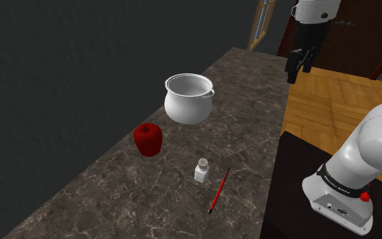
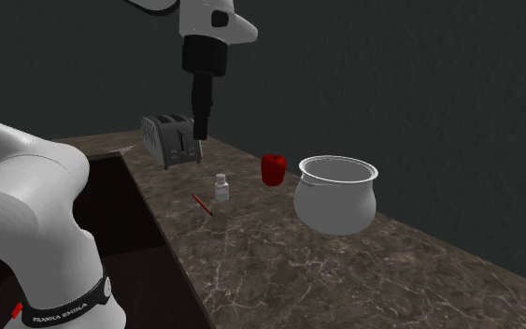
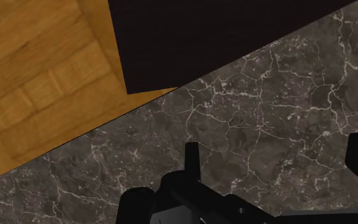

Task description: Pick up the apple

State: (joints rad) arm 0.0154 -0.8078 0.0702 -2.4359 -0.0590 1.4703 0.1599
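The dark red apple (image 1: 148, 140) (image 2: 274, 169) rests on the dark marble counter (image 1: 250, 102), close to the wall side. My black gripper (image 1: 299, 72) (image 2: 200, 124) hangs high above the counter's edge near the stand, far from the apple and past the pot as the shoulder view sees it. In the wrist view the gripper (image 3: 276, 159) looks down on bare marble, and its two fingers (image 3: 192, 162) stand wide apart with nothing between them.
A white pot (image 1: 189, 98) (image 2: 336, 193) stands beside the apple. A small shaker (image 1: 201, 170) (image 2: 221, 188) and a red pencil (image 1: 219, 191) (image 2: 202, 205) lie nearer the counter's edge. A toaster (image 2: 171, 140) sits at the counter's end. The dark stand (image 1: 304, 170) adjoins the counter, on wooden floor (image 1: 332, 102).
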